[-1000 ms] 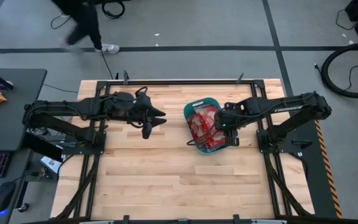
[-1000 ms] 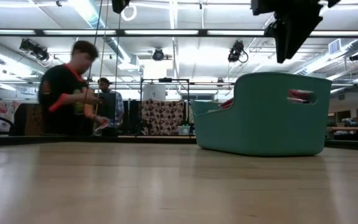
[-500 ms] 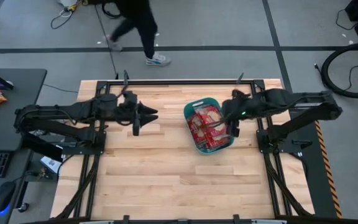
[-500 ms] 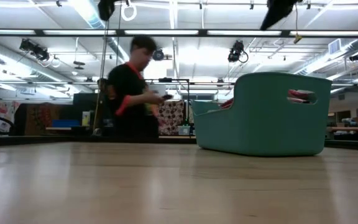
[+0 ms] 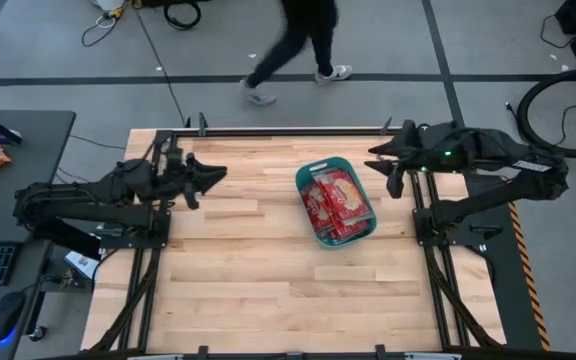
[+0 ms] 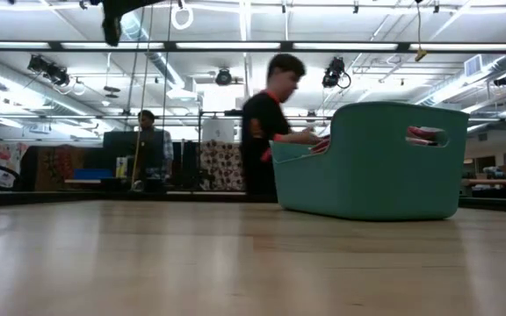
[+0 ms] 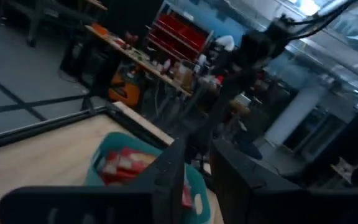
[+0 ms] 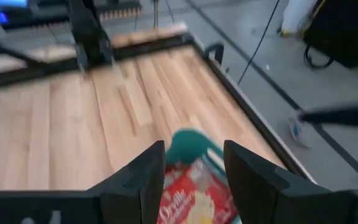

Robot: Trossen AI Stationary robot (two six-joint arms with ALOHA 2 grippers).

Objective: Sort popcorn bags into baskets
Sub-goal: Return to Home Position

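While both arms hung over the far side of the counter (image 5: 268,290), one tub (image 5: 310,171) stood right of its centre, apart from either gripper. Red bags (image 5: 340,205) lay piled inside it, overlapping, so from above at least two could be counted and no surer number given.

The left gripper (image 5: 216,171) hovered near the back-left part of the counter, well apart from the tub; its fingers (image 7: 166,180) were released, a narrow gap between them. The right gripper (image 5: 376,153) hovered at the back-right edge, near the tub's far corner but clear of it; its fingers (image 8: 253,180) were likewise released, spread wider.

The high view showed one person (image 5: 303,35) walking on the floor beyond the counter. The low view showed that person behind the tub and a second person (image 6: 148,145) farther back, two in all. The low view showed the tub's cutout (image 6: 424,135), with a red bag visible through it. Each wrist view looked between its own fingers onto the tub and the bags
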